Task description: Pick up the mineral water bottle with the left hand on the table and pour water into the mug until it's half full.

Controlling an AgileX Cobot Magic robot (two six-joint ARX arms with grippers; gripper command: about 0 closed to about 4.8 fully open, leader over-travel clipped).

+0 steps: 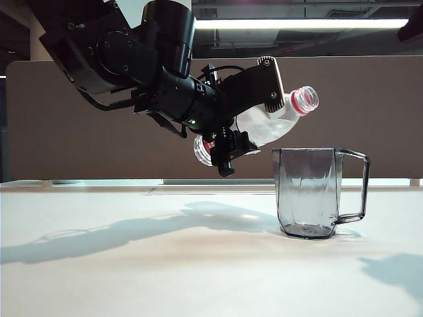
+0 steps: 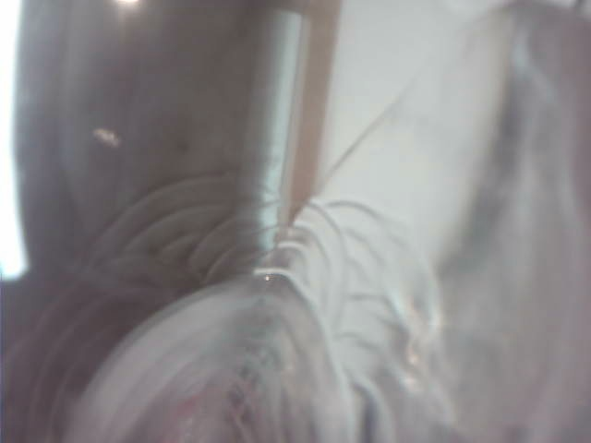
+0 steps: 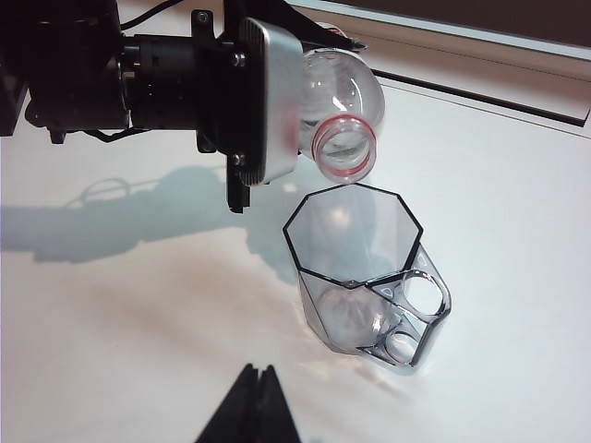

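My left gripper [image 1: 253, 124] is shut on the mineral water bottle [image 1: 271, 125] and holds it tilted in the air, above and to the left of the mug [image 1: 309, 191]. The bottle's open mouth with its red neck ring [image 1: 305, 99] points up and right, over the mug's rim. I see no stream of water. In the right wrist view the bottle mouth [image 3: 343, 148] hangs just over the mug's [image 3: 365, 277] eight-sided rim. The left wrist view is a blur filled by the clear bottle [image 2: 277, 351]. My right gripper [image 3: 256, 380] is shut, high over the table [image 3: 111, 323], near the mug.
The mug's squared handle [image 1: 353, 188] points right in the exterior view. A brown partition [image 1: 79, 119] runs behind the table's far edge. The left arm's shadow [image 1: 99, 234] lies across the white tabletop.
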